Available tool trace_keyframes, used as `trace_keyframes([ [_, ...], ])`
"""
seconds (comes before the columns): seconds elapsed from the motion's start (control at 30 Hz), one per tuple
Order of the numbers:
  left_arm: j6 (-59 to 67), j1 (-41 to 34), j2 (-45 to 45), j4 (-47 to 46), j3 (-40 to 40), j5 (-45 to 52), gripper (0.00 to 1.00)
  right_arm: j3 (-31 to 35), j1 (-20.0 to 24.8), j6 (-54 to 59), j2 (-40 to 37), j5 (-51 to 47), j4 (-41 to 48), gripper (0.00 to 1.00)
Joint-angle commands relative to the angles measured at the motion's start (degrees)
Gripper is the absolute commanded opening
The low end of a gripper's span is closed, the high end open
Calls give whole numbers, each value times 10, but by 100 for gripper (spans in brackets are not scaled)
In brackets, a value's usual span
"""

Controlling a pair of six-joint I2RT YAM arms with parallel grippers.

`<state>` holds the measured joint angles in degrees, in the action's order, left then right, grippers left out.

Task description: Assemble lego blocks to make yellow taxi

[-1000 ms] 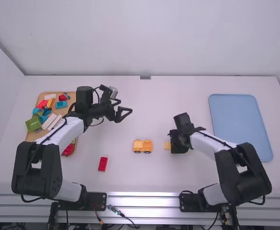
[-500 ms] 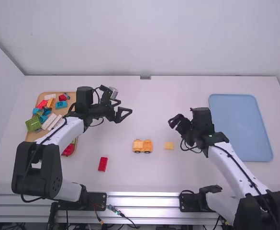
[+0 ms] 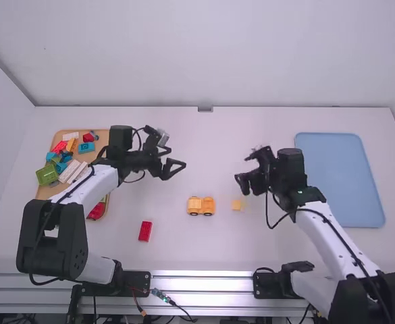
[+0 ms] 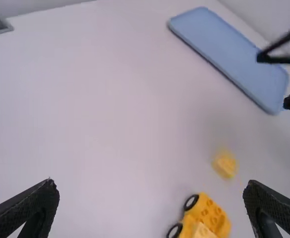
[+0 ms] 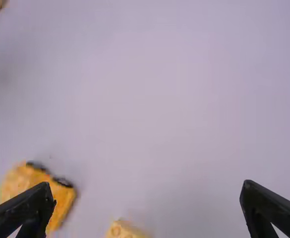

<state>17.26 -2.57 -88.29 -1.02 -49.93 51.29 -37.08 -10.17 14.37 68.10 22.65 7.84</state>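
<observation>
While the yellow plastic wheeled car body sits on the worktop, a small yellow plastic block lies near its right side; left gripper and right gripper have fingers apart, and this mid-build step likely calls for pinching that block squarely
</observation>
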Motion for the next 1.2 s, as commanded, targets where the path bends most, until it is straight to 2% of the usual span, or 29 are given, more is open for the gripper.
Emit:
trace_keyframes([
  [0.0,149,-1,-2,-26,-9,71,99,28,-1,245,11,137,-1,99],
  [0.13,282,-1,-2,-90,-5,83,99,65,8,356,7,185,0,99],
  [0.3,355,-15,-2,-70,38,83,99,136,29,438,15,191,-75,99],
  [0.47,364,-38,-2,32,108,104,99,185,14,451,18,228,-178,99],
  [0.63,414,-54,-3,156,193,161,99,203,32,508,20,228,-163,99],
  [0.73,350,-61,-20,240,223,142,99,203,54,521,42,247,-165,99],
  [0.87,299,-61,-79,313,225,151,99,180,93,565,127,304,-166,99],
  [1.17,312,-92,-195,317,176,149,99,99,122,585,300,330,-164,99],
])
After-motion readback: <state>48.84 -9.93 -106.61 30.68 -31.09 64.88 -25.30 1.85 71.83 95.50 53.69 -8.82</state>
